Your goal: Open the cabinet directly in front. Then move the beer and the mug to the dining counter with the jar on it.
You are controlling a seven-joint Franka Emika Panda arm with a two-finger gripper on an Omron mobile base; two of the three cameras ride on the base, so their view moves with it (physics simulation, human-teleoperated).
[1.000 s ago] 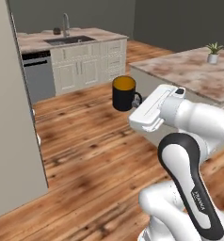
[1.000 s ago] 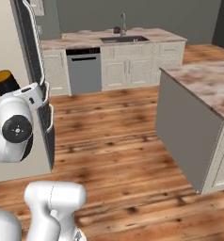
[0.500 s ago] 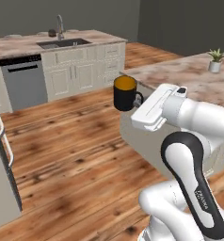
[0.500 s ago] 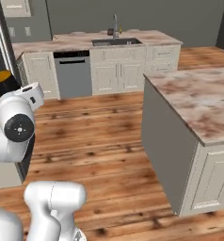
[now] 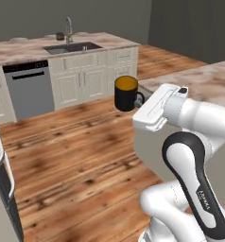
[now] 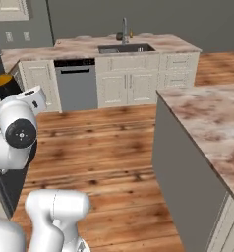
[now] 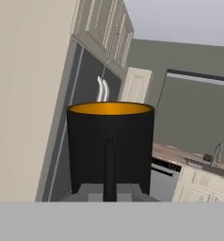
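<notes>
The mug [image 5: 126,93], dark with a yellow-orange inside, hangs upright in the air over the wooden floor. My gripper [image 5: 141,105] is shut on its side handle. From the right base it peeks out behind my arm [image 6: 5,84]. In the hand view the mug [image 7: 110,146] stands close above my gripper [image 7: 109,189]. Far back runs the counter [image 5: 24,51] with its dark sink [image 5: 69,47] and faucet [image 6: 124,29]. A small dark thing [image 6: 119,36] stands by the faucet, too small to name. Cream upper cabinet doors [image 7: 109,28] show in the hand view; I cannot tell which one is the cabinet.
A marbled island [image 6: 207,118] with grey sides stands close on my right. A dishwasher [image 5: 29,92] and cream lower cabinets [image 5: 93,80] sit under the sink counter. A dark fridge with grey handles [image 5: 3,165] is at the left. Open wooden floor [image 6: 104,142] lies between.
The whole picture has shifted: the base has driven, the fridge slides off to the left and the island and sink counter come nearer. The mug stays held the same way.
</notes>
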